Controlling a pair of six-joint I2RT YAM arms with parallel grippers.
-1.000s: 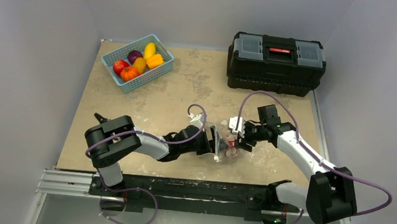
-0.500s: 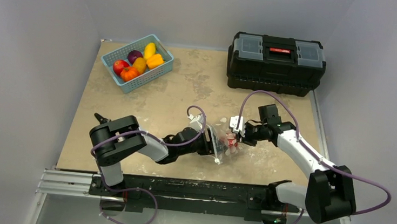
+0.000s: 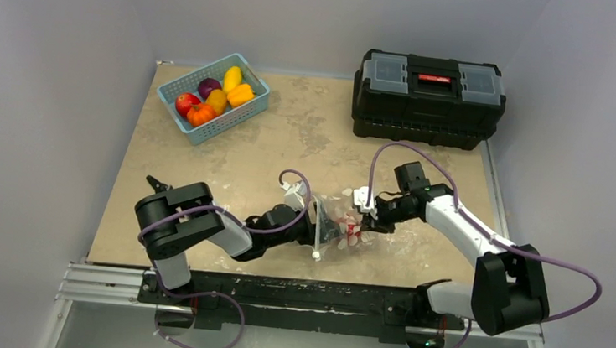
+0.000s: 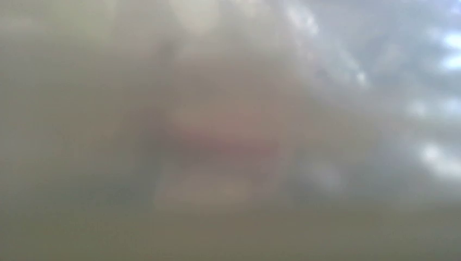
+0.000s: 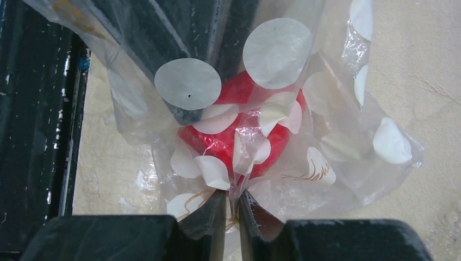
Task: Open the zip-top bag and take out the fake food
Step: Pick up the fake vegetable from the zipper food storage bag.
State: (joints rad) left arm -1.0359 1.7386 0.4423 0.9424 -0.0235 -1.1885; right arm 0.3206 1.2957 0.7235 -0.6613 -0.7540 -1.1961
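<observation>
Zip-top bag (image 3: 335, 229) lay crumpled on the near middle of the bench (image 3: 291, 139), caught between the two hands, its clear film with white dots bunched up around one red piece of fake food (image 3: 354, 226). In the right wrist view that red piece (image 5: 239, 141) sat inside the bag (image 5: 337, 109), behind several white dots and well wrapped in folds of plastic.

The right hand (image 3: 365, 219) reached in from the right. Its fingers (image 5: 209, 209) stood almost together, with only a thin pleat of the bag's film pinched between their tips, so it held the bag and not the food itself.

The left hand (image 3: 317, 229) reached into the bag from the left. How far its fingers were spread, and whether they gripped anything, I could not tell: the top view was too small, and the left wrist view gave only a blur of pale plastic with a faint reddish patch.

Compared with a second before, the bag and both hands had shifted a little to the left, and the right arm had stretched further over to follow.

At the far left the light-blue basket (image 3: 180, 79) of red, orange, yellow and purple fake fruit and, at the far right, the black toolbox (image 3: 428, 88) stood where they had been.
</observation>
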